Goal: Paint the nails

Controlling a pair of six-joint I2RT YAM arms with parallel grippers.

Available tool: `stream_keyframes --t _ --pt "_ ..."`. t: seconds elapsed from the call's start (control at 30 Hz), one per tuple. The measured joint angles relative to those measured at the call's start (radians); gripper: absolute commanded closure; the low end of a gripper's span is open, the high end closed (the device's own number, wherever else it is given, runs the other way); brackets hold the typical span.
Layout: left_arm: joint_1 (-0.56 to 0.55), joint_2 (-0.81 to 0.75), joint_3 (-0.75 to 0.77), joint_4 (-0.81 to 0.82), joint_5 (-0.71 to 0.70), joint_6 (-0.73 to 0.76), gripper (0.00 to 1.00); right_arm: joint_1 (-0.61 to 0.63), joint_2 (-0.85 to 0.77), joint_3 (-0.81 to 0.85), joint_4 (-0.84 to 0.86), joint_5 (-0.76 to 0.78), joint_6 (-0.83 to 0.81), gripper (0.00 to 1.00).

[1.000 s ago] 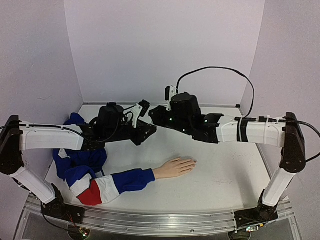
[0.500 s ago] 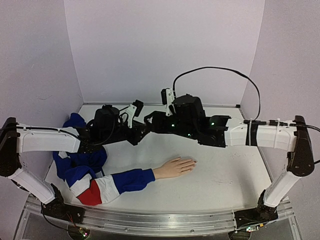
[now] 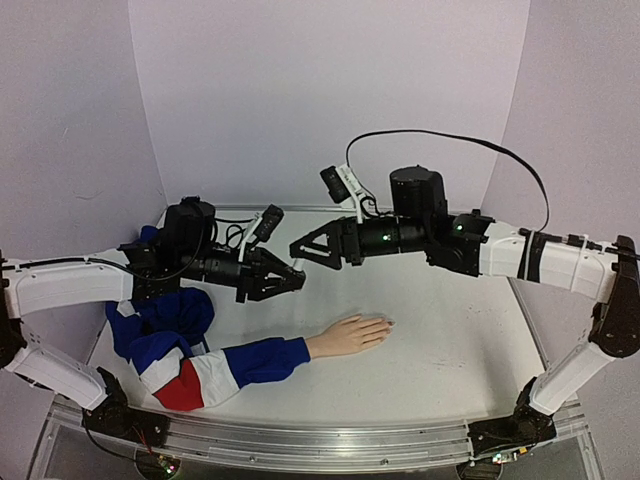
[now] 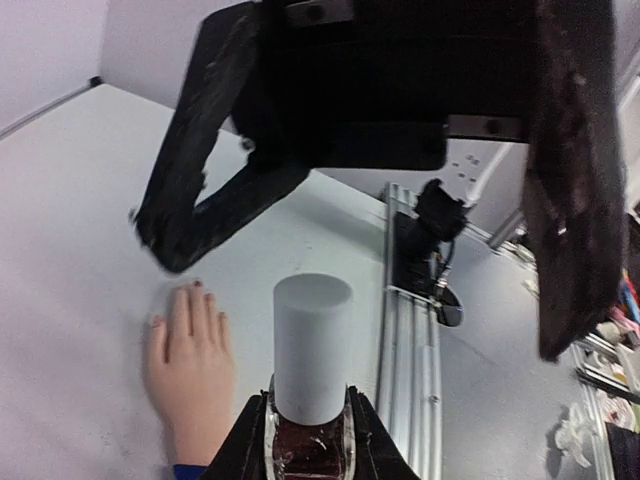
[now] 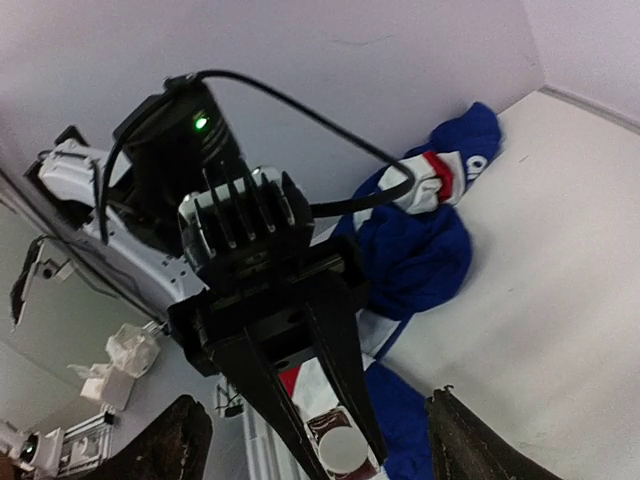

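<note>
A peach mannequin hand (image 3: 350, 333) lies palm down on the white table, its blue, white and red sleeve (image 3: 215, 368) trailing left. The nails (image 3: 386, 323) are tiny; in the left wrist view one nail (image 4: 197, 286) looks dark. My left gripper (image 3: 288, 280) is shut on a small dark polish bottle (image 4: 308, 452) with a pale cap (image 4: 312, 345), held above the table behind the hand. My right gripper (image 3: 300, 253) stands open, facing it, one finger (image 4: 190, 200) to each side of the cap without touching. From the right wrist, the cap (image 5: 338, 452) shows between my open right gripper (image 5: 322, 440).
The loose end of the sleeve lies bunched in a blue heap (image 3: 160, 318) at the left under my left arm. A metal rail (image 3: 300, 440) runs along the near edge. Pale walls (image 3: 330, 100) close the back and both sides.
My right gripper has opened and its wrist has turned. The left arm has drawn back to the left and dropped a little, with the bottle still in its grip.
</note>
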Motion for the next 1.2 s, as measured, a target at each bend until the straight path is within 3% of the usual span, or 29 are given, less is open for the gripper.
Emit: stream_keyframes --t 0.27,0.37,0.53,0.57,0.8,0.93,1.07,1.2 --pt "-0.002 0.036 0.060 -0.002 0.285 -0.018 1.00 0.004 0.021 -0.007 0.067 -0.211 -0.005 0.67" --pt "-0.002 0.042 0.061 -0.006 0.316 -0.018 1.00 0.004 0.029 -0.019 0.097 -0.246 0.006 0.83" --pt "-0.002 0.042 0.061 -0.009 0.323 -0.017 1.00 0.004 0.033 -0.030 0.133 -0.272 0.015 0.93" --pt "-0.002 0.042 0.061 -0.009 0.320 -0.016 1.00 0.004 0.034 -0.032 0.137 -0.274 0.018 1.00" --pt "-0.007 0.035 0.058 -0.032 0.185 0.002 1.00 -0.010 0.051 -0.052 0.179 -0.251 0.033 1.00" --pt "-0.023 0.023 0.053 -0.051 -0.055 0.043 1.00 -0.010 0.061 -0.056 0.178 -0.083 0.056 1.00" --pt "-0.048 0.037 0.055 -0.063 -0.355 0.084 1.00 0.039 0.100 -0.019 0.143 0.256 0.106 1.00" --pt "-0.057 0.111 0.103 -0.065 -0.537 0.105 1.00 0.103 0.164 0.056 0.091 0.628 0.205 1.00"
